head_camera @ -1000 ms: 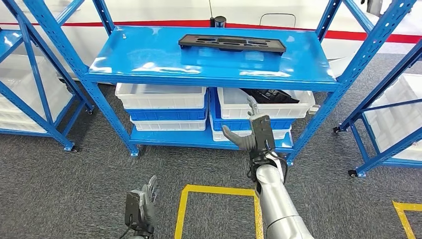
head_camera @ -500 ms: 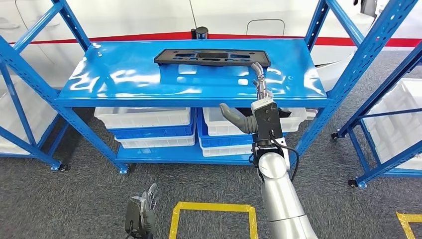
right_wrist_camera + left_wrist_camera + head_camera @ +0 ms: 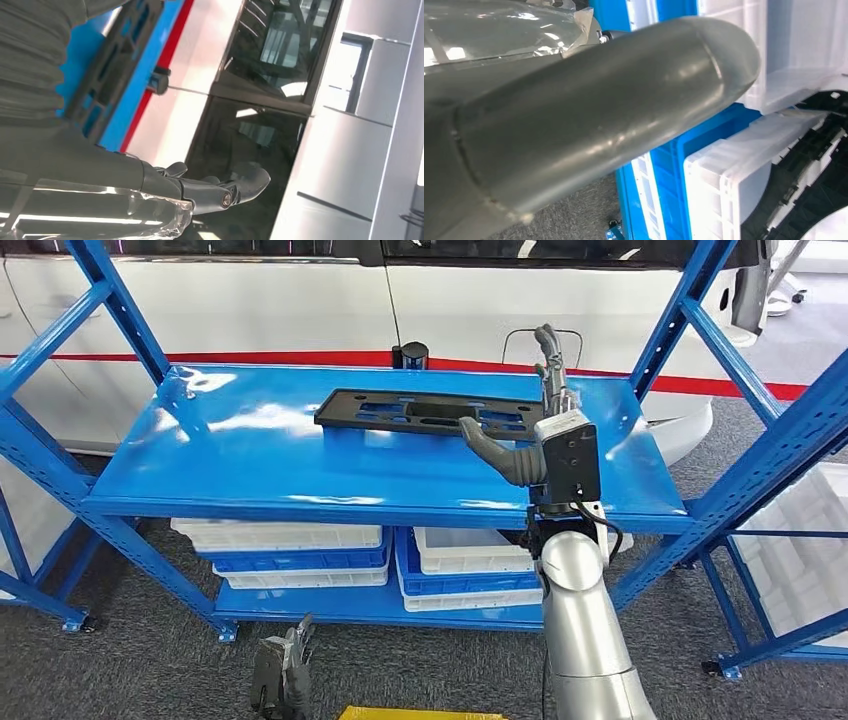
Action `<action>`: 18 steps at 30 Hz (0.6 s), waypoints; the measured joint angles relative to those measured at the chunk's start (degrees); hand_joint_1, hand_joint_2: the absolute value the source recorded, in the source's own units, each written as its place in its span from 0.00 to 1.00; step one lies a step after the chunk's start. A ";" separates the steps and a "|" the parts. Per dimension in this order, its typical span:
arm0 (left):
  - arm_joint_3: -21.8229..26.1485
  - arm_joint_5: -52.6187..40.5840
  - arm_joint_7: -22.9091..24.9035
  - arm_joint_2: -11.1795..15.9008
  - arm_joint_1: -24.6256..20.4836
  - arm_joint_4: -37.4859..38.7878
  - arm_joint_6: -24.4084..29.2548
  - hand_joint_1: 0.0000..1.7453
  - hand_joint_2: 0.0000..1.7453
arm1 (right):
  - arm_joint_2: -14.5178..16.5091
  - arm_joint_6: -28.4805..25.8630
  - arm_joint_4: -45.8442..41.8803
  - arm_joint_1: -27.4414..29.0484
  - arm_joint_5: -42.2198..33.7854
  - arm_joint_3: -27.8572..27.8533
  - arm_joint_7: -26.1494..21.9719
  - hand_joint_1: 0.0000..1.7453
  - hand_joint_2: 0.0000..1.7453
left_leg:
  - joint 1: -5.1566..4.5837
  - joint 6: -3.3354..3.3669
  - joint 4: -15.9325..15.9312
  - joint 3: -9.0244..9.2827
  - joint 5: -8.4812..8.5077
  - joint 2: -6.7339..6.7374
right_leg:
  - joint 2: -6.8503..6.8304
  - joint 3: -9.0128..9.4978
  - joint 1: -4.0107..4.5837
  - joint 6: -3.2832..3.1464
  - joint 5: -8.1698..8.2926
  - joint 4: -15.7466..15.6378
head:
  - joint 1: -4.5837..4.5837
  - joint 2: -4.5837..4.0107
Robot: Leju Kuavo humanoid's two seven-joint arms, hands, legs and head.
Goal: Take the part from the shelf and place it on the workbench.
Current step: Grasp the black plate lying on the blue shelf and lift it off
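Note:
A flat black plastic part [image 3: 432, 413] with cut-outs lies on the top blue shelf [image 3: 250, 455], towards the back. My right hand [image 3: 540, 425] is raised over the shelf beside the part's right end, fingers pointing up and thumb reaching towards the part, holding nothing. In the right wrist view the part [image 3: 112, 60] lies past the thumb, and the fingers [image 3: 220, 187] are apart with nothing between them. My left hand [image 3: 282, 672] hangs low near the floor, holding nothing. The thick grey thumb [image 3: 589, 120] looms large in the left wrist view.
White and blue bins [image 3: 290, 545] are stacked on the lower shelf; one bin [image 3: 724, 175] holds more black parts [image 3: 809, 170]. Blue shelf uprights [image 3: 745, 460] stand on both sides. A white vehicle with a red stripe [image 3: 260, 310] is behind the shelf. Grey carpet [image 3: 130, 660] lies below.
The camera has tilted up and moved closer to the shelf. My right hand has risen from the lower shelf level to above the top shelf, next to the part's right end.

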 joint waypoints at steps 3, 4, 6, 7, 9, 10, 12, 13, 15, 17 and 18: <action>-1.40 -1.09 0.27 -0.17 -0.51 0.32 -0.29 0.00 0.00 | -1.20 -0.03 -2.09 1.19 -1.02 -1.39 -0.04 0.00 1.00 | -0.26 -0.27 0.40 1.18 -1.03 -0.35 | 0.20 0.81 0.49 -0.21 9.45 -6.38 | -0.39 0.00; -1.90 -1.46 0.45 -0.25 -0.80 0.41 -0.14 0.00 0.00 | -1.48 -0.09 -2.73 1.46 -1.21 -1.79 -0.16 0.00 1.00 | -0.28 -0.47 0.68 1.19 -1.03 -0.45 | 0.18 0.94 0.54 -0.60 10.08 -6.86 | -0.48 0.00; -2.88 -2.15 0.95 -0.27 -1.47 0.43 0.50 0.00 0.00 | -1.76 -0.22 -4.10 1.84 -1.62 -2.43 -0.60 0.00 1.00 | -0.43 -0.93 2.51 -0.38 -0.13 -0.40 | 0.13 1.49 0.00 -1.03 10.02 -7.74 | -0.36 0.00; -3.28 -2.41 1.14 -0.32 -1.75 0.43 0.80 0.00 0.00 | -1.85 -0.27 -4.61 2.03 -1.85 -2.67 -0.82 0.00 1.00 | -0.57 -1.21 4.10 -1.61 0.62 -0.22 | 0.13 1.93 -0.34 -1.08 10.00 -8.29 | -0.32 0.00; -3.93 -2.68 1.41 -0.34 -2.11 0.44 1.12 0.00 0.00 | -2.08 -0.30 -5.16 2.64 -2.23 -3.17 -1.08 0.00 1.00 | -0.34 -2.10 9.01 -5.20 1.49 0.39 | 0.00 3.14 -0.88 -1.45 9.74 -9.20 | -0.44 0.00; -4.18 -2.72 1.48 -0.35 -2.20 0.46 1.21 0.00 0.00 | -2.20 -0.30 -5.32 2.99 -2.37 -3.41 -1.14 0.00 1.00 | 0.07 -2.65 11.68 -7.33 0.97 0.70 | -0.06 3.67 -1.06 -1.72 9.39 -9.41 | -0.59 0.00; -4.64 -2.72 1.61 -0.24 -2.30 0.52 1.30 0.00 0.00 | -2.49 -0.30 -5.62 3.74 -2.52 -3.82 -1.24 0.00 1.00 | 1.28 -3.85 16.13 -11.88 -1.88 1.22 | -0.09 4.85 -1.47 -2.02 8.34 -9.59 | -0.77 0.00; -4.85 -2.72 1.64 -0.18 -2.31 0.54 1.32 0.00 0.00 | -2.63 -0.30 -5.75 4.09 -2.56 -3.99 -1.28 0.00 1.00 | 1.87 -4.42 16.51 -13.39 -2.99 1.44 | -0.04 5.59 -1.67 -1.89 7.65 -9.59 | -0.82 0.00; -5.13 -2.72 1.68 -0.09 -2.33 0.56 1.32 0.00 0.00 | -2.87 -0.30 -5.90 4.62 -2.62 -4.25 -1.32 0.00 1.00 | 2.77 -5.26 12.86 -13.93 -1.68 1.78 | 0.03 7.46 -2.03 -1.47 6.14 -9.59 | -0.83 0.00; -5.32 -2.65 1.99 -0.02 -2.34 0.66 1.07 0.00 0.00 | -3.05 -0.29 -5.95 4.86 -2.62 -4.44 -1.31 0.00 1.00 | 3.15 -5.37 4.86 -12.16 4.80 2.08 | 0.03 9.34 -2.21 -0.94 4.43 -9.56 | -0.89 0.00; -5.39 -2.58 2.27 0.02 -2.32 0.80 0.90 0.00 0.00 | -3.14 -0.30 -5.93 4.98 -2.62 -4.52 -1.39 0.00 1.00 | 3.12 -5.19 1.80 -11.36 7.44 2.22 | 0.06 9.92 -2.16 -0.58 3.59 -9.56 | -0.96 0.00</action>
